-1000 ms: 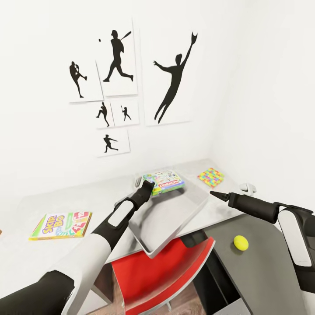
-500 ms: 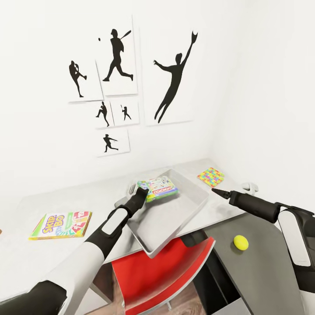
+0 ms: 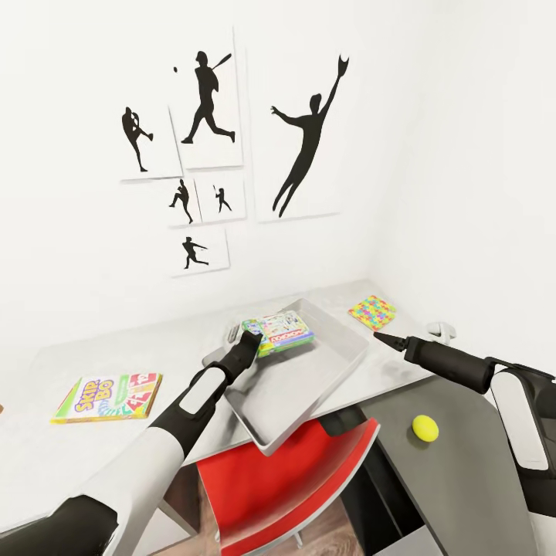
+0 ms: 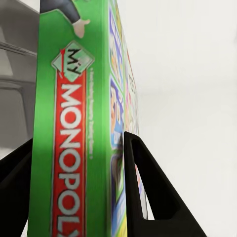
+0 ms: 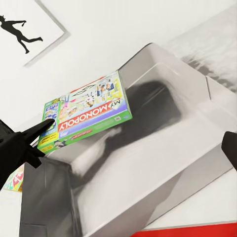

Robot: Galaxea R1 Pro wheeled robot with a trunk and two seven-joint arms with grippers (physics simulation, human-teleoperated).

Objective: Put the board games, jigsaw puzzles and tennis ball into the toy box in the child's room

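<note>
The "MY MONOPOLY" board game [image 3: 279,332] is clamped by its green edge in the left gripper [image 3: 249,340] above the far end of the grey toy box [image 3: 305,390]; the left wrist view shows both fingers [image 4: 148,187] pressed against the box [image 4: 74,148]. The right wrist view shows the bin's [image 5: 163,163] shadowed floor. On the bench [image 3: 46,448] lie a "SKIP-BO" game [image 3: 106,397], a jigsaw puzzle [image 3: 371,312] and the tennis ball [image 3: 424,427]; the right gripper [image 3: 380,338] hangs beside the bin, its opening undeterminable.
</note>
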